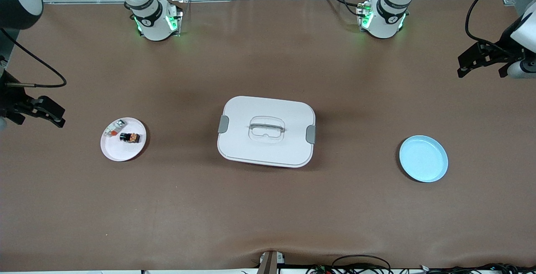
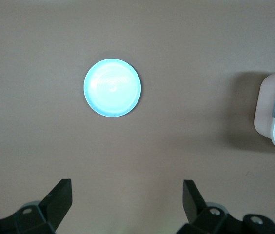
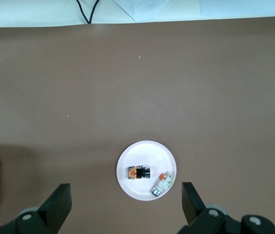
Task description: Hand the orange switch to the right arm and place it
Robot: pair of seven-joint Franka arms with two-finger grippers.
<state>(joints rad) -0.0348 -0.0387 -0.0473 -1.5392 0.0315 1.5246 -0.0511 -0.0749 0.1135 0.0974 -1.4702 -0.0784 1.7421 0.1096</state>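
Nothing is grasped yet: both the left gripper (image 2: 127, 202) and right gripper (image 3: 126, 204) hang wide, so a gripper must next reach the orange switch (image 1: 130, 137) on the white plate (image 1: 114, 150).

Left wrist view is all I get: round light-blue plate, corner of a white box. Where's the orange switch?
Observer: The small black switch with the orange middle lies on a round white plate toward the right arm's end of the table.
Operator: Alone on it?
Observer: No, a white-and-grey piece with a red-orange patch lies beside it.
Operator: Right gripper?
Observer: The right gripper is open above that white plate, holding nothing.
Operator: Box open?
Observer: The white rectangular box has its lid on, with grey latches at both ends.
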